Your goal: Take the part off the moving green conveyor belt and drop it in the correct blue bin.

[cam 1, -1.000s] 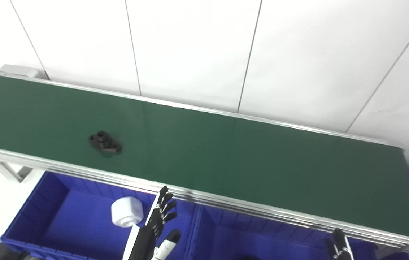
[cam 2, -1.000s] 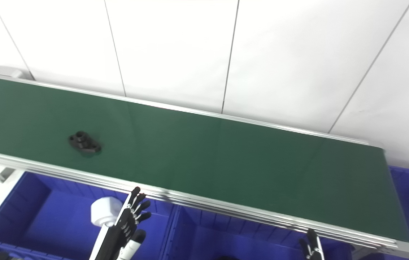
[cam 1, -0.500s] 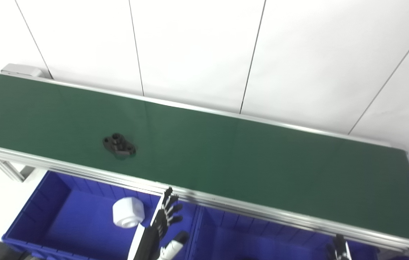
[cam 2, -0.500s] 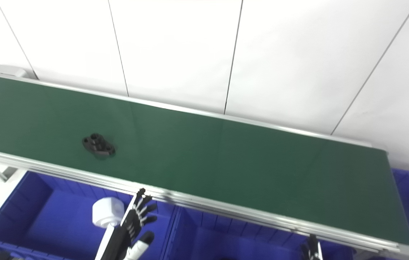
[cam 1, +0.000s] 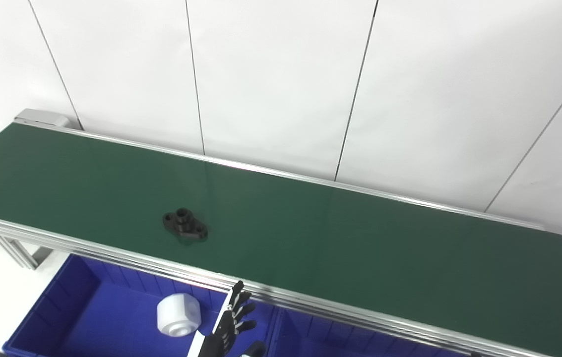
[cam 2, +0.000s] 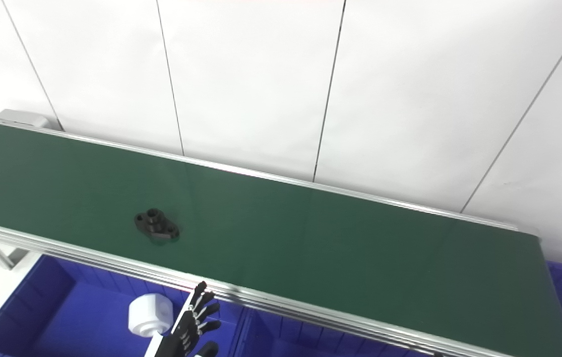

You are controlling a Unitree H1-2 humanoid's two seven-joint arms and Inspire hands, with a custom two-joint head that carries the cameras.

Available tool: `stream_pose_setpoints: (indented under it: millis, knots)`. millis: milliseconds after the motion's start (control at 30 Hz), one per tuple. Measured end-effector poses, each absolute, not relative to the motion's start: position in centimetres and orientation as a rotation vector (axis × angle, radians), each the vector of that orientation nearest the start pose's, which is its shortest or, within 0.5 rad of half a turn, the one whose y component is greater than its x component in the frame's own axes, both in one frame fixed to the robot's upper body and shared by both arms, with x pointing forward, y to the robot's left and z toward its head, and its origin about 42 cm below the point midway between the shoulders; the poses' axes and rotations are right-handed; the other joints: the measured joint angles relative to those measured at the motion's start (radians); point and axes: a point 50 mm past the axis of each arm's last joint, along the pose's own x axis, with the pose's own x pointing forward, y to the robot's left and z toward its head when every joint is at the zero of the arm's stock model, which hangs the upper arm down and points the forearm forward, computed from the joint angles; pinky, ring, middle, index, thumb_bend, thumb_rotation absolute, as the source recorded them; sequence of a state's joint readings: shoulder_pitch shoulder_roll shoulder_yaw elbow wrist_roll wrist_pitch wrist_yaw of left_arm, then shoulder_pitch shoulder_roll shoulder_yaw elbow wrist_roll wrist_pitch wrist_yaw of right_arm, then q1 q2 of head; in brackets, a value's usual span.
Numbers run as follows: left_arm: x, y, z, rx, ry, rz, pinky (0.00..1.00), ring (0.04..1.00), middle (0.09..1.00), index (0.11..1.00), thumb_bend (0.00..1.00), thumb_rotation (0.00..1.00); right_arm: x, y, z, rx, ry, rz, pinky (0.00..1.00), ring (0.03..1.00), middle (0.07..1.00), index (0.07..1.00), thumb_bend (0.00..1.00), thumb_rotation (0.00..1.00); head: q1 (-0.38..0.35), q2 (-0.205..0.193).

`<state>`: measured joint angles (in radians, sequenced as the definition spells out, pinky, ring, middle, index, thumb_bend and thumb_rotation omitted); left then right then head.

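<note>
The small black flanged plastic part [cam 1: 185,226] lies untouched on the long green conveyor belt [cam 1: 360,248], near its front rail. The left hand [cam 1: 231,322] waits below over the blue plastic bin [cam 1: 62,307] holding a white cylinder [cam 1: 178,315], fingers [cam 1: 241,302] spread and empty; the right hand is out of view. Pick and drop both remain.

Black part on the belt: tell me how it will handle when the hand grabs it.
The black part looks like a rigid moulded flange, so it probably won't flex. It lies flat on the green belt with a raised hub, so it seems unlikely to roll; the low edges may be awkward to pinch. The left hand is open below the belt.
</note>
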<state>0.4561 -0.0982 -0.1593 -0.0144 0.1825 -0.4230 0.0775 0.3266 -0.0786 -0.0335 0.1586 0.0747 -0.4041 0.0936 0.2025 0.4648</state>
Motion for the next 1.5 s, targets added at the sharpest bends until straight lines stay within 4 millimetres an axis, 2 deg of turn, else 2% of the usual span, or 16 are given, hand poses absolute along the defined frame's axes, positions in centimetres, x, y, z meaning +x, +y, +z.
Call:
stream_pose_setpoints:
  millis: [133,233,333,400,500,600,633,700,800,833,900,1100,1300,1500]
  knots:
    - [12.7,15.6,4.6,0.033,-0.025,0.013,0.88,0.925,0.966,0.986,0.73,0.78,15.2,-26.4,2.0,-0.055,0.045,-0.031,1.00,0.976,0.982,0.984,0.75,1.00,-0.005,0.003]
    - [13.0,15.4,4.5,0.031,-0.030,0.012,0.90,0.940,0.973,0.978,0.71,0.78,15.8,-26.5,2.6,-0.079,0.017,-0.026,1.00,0.984,0.991,0.983,0.68,1.00,-0.012,0.006]
    - [13.2,15.3,4.5,0.029,-0.032,0.008,0.91,0.945,0.973,0.976,0.69,0.77,17.0,-26.7,4.2,-0.120,-0.047,0.003,0.98,0.973,0.986,0.976,0.76,0.97,-0.015,0.006]
    - [13.4,15.2,4.2,0.028,-0.026,0.000,0.91,0.946,0.974,0.977,0.69,0.77,18.0,-27.1,5.4,-0.174,-0.093,0.027,0.93,0.949,0.969,0.968,0.76,0.95,-0.015,0.006]
    - [13.7,15.2,4.2,0.031,-0.031,-0.008,0.91,0.946,0.976,0.976,0.70,0.77,19.8,-27.0,6.8,-0.267,-0.156,0.031,0.87,0.927,0.948,0.956,0.79,0.85,-0.017,0.003]
    - [13.9,15.3,4.0,0.032,-0.029,-0.001,0.91,0.944,0.975,0.977,0.70,0.77,21.5,-26.1,8.1,-0.346,-0.221,0.036,0.88,0.928,0.951,0.957,0.84,0.81,-0.023,0.003]
    - [14.0,15.3,3.9,0.033,-0.027,-0.002,0.91,0.944,0.976,0.979,0.71,0.77,22.1,-25.8,8.4,-0.371,-0.239,0.041,0.88,0.928,0.943,0.949,0.85,0.75,-0.025,0.003]
    - [14.1,15.3,3.8,0.033,-0.026,-0.004,0.91,0.943,0.976,0.980,0.71,0.77,23.2,-25.1,9.0,-0.422,-0.273,0.057,0.89,0.928,0.938,0.944,0.86,0.71,-0.032,0.008]
    - [14.1,15.5,3.7,0.039,-0.023,-0.007,0.90,0.939,0.975,0.979,0.71,0.78,24.8,-24.3,10.2,-0.478,-0.321,0.059,0.89,0.915,0.911,0.922,0.86,0.59,-0.041,0.009]
    - [14.1,15.6,3.7,0.042,-0.022,-0.007,0.90,0.937,0.974,0.981,0.72,0.78,25.2,-23.9,10.7,-0.488,-0.332,0.057,0.85,0.890,0.895,0.908,0.87,0.51,-0.052,0.015]
    - [14.1,15.8,3.6,0.046,-0.022,-0.006,0.90,0.939,0.975,0.986,0.72,0.78,25.9,-23.2,11.4,-0.524,-0.350,0.063,0.80,0.844,0.866,0.891,0.88,0.44,-0.057,0.018]
    - [14.0,15.8,3.6,0.046,-0.021,-0.011,0.92,0.944,0.979,0.999,0.71,0.80,28.1,-21.8,13.4,-0.624,-0.347,0.084,0.74,0.810,0.832,0.849,0.93,0.32,-0.075,0.029]
    - [14.0,15.8,3.6,0.031,-0.020,-0.007,0.93,0.948,0.984,1.000,0.70,0.83,30.1,-19.8,15.1,-0.688,-0.289,0.103,0.71,0.805,0.837,0.836,0.95,0.34,-0.094,0.037]
    - [14.1,15.8,3.7,0.013,-0.020,-0.011,0.95,0.950,0.989,1.000,0.69,0.84,32.4,-17.2,16.4,-0.787,-0.324,0.147,0.76,0.810,0.826,0.833,0.97,0.37,-0.098,0.041]
